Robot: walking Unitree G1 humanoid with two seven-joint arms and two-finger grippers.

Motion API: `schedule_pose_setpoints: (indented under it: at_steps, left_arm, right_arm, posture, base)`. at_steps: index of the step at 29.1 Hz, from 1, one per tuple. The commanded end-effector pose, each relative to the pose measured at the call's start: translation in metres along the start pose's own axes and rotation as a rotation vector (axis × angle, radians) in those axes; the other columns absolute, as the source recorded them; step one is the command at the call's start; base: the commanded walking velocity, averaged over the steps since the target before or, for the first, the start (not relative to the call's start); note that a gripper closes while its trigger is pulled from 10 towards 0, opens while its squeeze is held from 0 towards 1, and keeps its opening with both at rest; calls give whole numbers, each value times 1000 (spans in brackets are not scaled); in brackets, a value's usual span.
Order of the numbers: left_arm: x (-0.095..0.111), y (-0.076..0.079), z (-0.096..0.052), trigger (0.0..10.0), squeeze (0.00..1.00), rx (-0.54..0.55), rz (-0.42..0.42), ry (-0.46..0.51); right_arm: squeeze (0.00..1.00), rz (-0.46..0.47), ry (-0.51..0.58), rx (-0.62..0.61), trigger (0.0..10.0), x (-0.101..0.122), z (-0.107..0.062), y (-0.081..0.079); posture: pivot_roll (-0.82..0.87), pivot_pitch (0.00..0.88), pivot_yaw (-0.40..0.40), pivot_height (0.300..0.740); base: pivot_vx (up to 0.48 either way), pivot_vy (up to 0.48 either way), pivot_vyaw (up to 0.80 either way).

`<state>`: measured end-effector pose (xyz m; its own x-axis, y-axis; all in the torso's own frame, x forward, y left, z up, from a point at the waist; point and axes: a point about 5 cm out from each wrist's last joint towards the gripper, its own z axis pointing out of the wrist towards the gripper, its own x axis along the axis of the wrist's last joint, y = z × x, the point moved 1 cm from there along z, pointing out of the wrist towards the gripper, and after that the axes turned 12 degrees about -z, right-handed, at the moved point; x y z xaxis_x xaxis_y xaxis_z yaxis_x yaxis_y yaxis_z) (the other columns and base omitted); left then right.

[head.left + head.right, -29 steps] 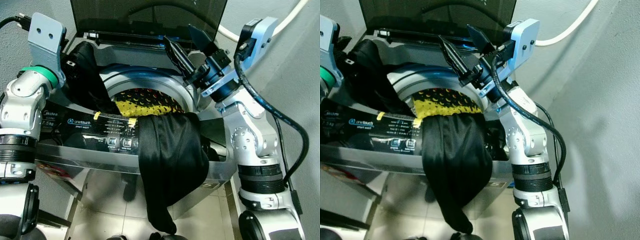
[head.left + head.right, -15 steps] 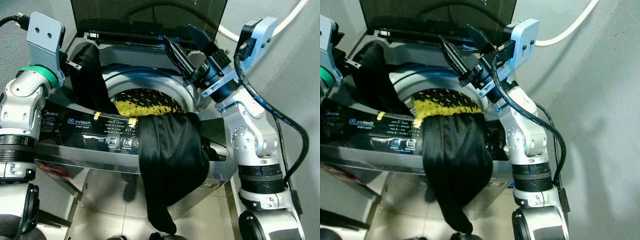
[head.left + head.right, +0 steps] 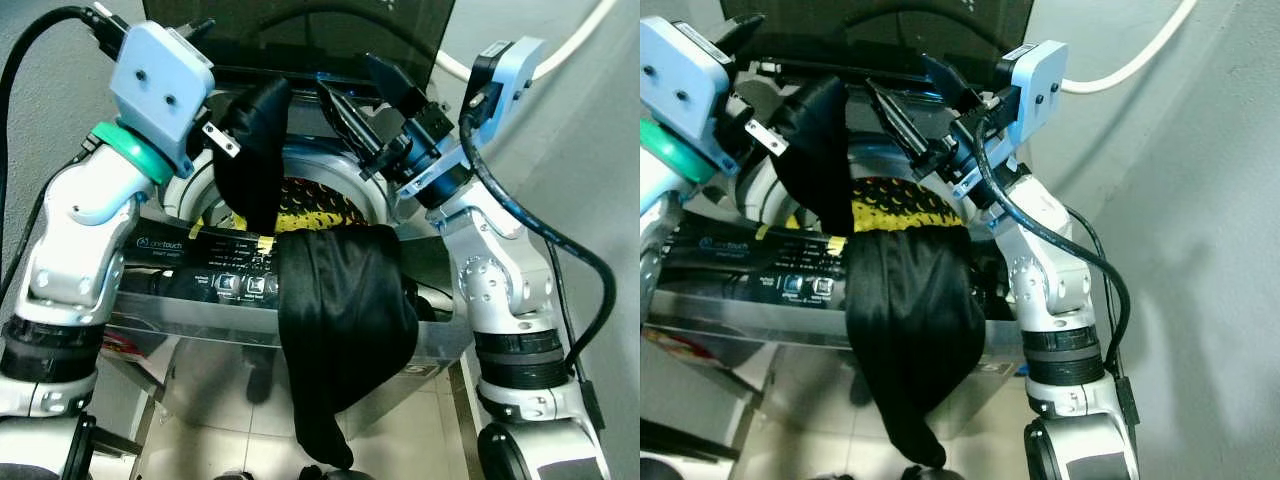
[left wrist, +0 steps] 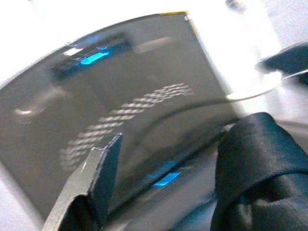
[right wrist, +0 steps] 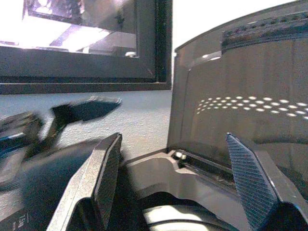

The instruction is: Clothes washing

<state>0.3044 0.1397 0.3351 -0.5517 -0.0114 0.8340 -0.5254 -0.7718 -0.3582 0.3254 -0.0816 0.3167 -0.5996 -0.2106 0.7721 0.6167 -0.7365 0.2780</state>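
A top-loading washer (image 3: 190, 285) stands before me with its dark lid (image 3: 300, 30) raised. My left gripper (image 3: 240, 125) is lifted over the drum's left rim. A black garment (image 3: 250, 160) hangs from it, bunched over one finger (image 4: 260, 168), while the other finger (image 4: 103, 178) stands well apart. My right gripper (image 3: 350, 75) hovers open over the drum's back right, holding nothing. A second black garment (image 3: 340, 320) is draped over the washer's front edge and hangs toward the floor. A yellow cloth with black spots (image 3: 310, 200) lies in the drum.
The control panel (image 3: 200, 250) runs along the washer's front left. A white hose (image 3: 580, 30) crosses the grey wall at upper right, and that wall is close on the right. Tiled floor (image 3: 220, 420) lies below the washer.
My left arm has risen and swung right, lifting the black garment off the washer's left rim to over the drum. The right gripper has barely moved.
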Motion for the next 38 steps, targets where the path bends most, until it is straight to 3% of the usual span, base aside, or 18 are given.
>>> schedule_pose_setpoints:
  at_steps: [1,3,6,8,16,21,22,23,24,25,27,30,31,32,36,37,38]
  left_arm:
    - [8,21,-2,10000,0,-149,-115,14]
    - [15,46,-8,10000,0,-330,-223,12]
    - [17,55,-12,10000,0,-396,-250,7]
    - [16,73,-19,10000,0,-498,-293,-21]
    - [11,90,-27,10000,0,-610,-373,-85]
    - [9,90,-28,10000,0,-614,-361,-116]
    - [4,84,-26,10000,0,-562,-298,-147]
    - [4,84,-26,10000,0,-562,-298,-147]
    - [-5,66,-19,10000,0,-423,-176,-185]
    - [-5,66,-19,10000,0,-423,-176,-185]
    - [-17,26,-12,10000,0,-151,12,-261]
    - [-18,-13,-18,10000,0,89,103,-360]
    - [-18,-13,-18,10000,0,89,103,-360]
    - [-15,-41,-29,10000,0,322,83,-423]
    - [-16,-77,-49,10000,0,637,-40,-436]
    - [-16,-77,-49,10000,0,637,-40,-436]
    - [-18,-91,-58,10000,0,759,-110,-431]
  right_arm:
    - [0,-5,-3,0,10000,-1,-1,0]
    - [0,-2,-2,0,10000,-1,-1,0]
    - [0,-1,-1,1,10000,-1,-1,-1]
    - [0,1,-2,0,10000,-1,-1,-1]
    - [0,2,-4,-5,10000,-2,-2,-1]
    - [0,2,-3,-7,10000,-1,-2,-1]
    - [0,2,-3,-8,10000,-1,-2,-1]
    - [0,2,-3,-8,10000,-1,-2,-1]
    - [0,2,-3,-8,10000,-2,-2,-1]
    - [0,2,-3,-8,10000,-2,-2,-1]
    - [0,2,-4,-9,10000,-2,-3,-1]
    - [0,3,-3,-10,10000,-2,-3,-1]
    - [0,3,-3,-10,10000,-2,-3,-1]
    - [0,4,-5,-10,10000,-3,-3,-1]
    - [0,9,-6,-8,10000,-4,-2,-2]
    - [0,9,-6,-8,10000,-4,-2,-2]
    - [0,11,-4,-6,10000,-4,-2,-3]
  posture:
    - [70,71,-10,740]
    - [73,73,-7,740]
    - [73,73,-7,740]
    - [73,74,-6,740]
    - [73,79,-1,740]
    - [71,79,1,740]
    - [71,79,1,740]
    - [71,79,1,740]
    - [73,79,1,740]
    - [73,79,1,740]
    - [75,81,3,740]
    - [76,81,3,740]
    - [76,81,3,740]
    - [86,84,3,740]
    - [98,88,-1,740]
    - [98,88,-1,740]
    - [95,87,-1,740]
  base:
    - [0,0,0]
    - [0,0,0]
    - [0,0,0]
    - [0,0,0]
    - [0,0,0]
    - [0,0,0]
    - [0,0,0]
    - [0,0,0]
    - [0,0,0]
    - [0,0,0]
    - [0,0,0]
    - [0,0,0]
    - [0,0,0]
    - [0,0,0]
    - [0,0,0]
    - [0,0,0]
    - [0,0,0]
